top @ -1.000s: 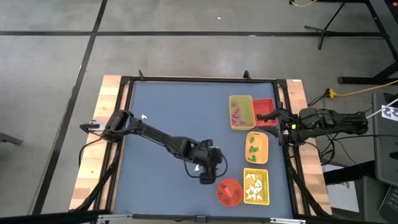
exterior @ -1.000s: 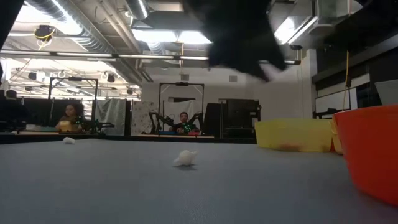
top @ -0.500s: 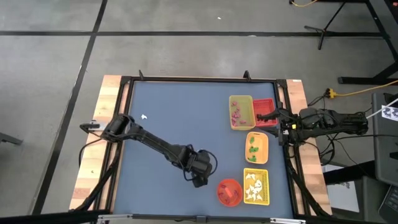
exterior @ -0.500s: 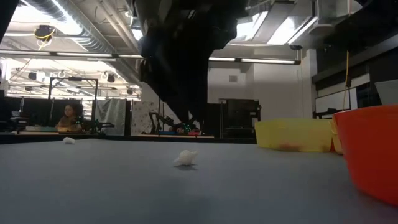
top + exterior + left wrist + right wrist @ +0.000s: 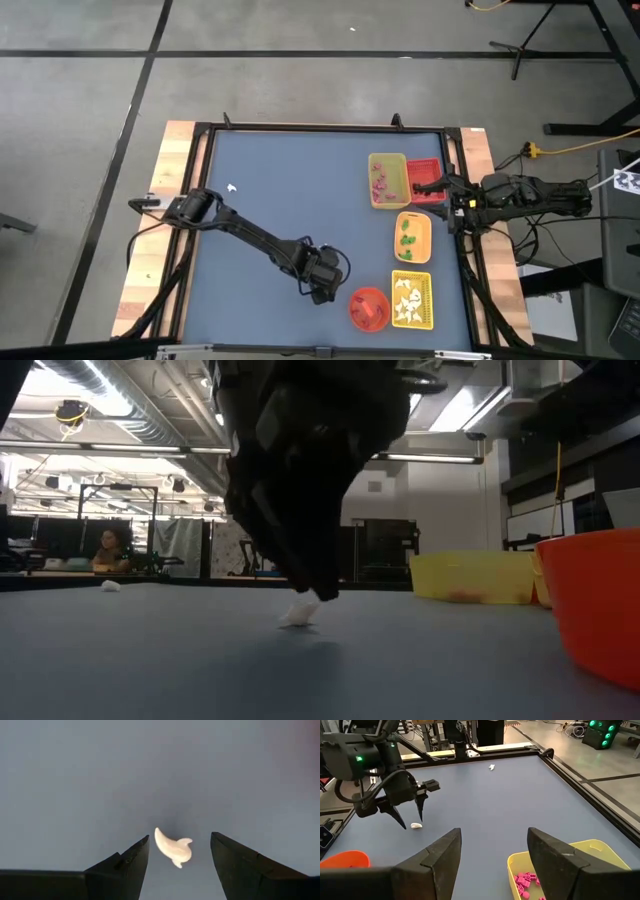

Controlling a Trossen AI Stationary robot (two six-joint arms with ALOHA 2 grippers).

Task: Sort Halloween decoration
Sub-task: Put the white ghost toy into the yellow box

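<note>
A small white ghost-like piece of Halloween decoration [image 5: 173, 849] lies on the blue-grey table [image 5: 270, 170], also seen in the low view [image 5: 299, 611] and the right wrist view [image 5: 415, 825]. My left gripper [image 5: 180, 836] hangs over it, open and pointing steeply down, one finger on each side with a gap to both. In the high view the left gripper [image 5: 319, 289] hides the piece. A second white piece [image 5: 232, 187] lies at the far left. My right gripper [image 5: 494, 832] waits open at the table's right edge [image 5: 421, 186].
Along the right side stand a yellow tray with pink bits [image 5: 388, 180], a red tray [image 5: 427, 181], an orange tray with green bits [image 5: 412, 238] and a yellow tray with white pieces [image 5: 411, 300]. A red-orange bowl [image 5: 368, 308] sits just right of my left gripper.
My left gripper has come down over the white piece, shifting a little toward the table's left and near edges while rolling about its wrist. Its fingers now straddle the piece. The piece has not moved.
</note>
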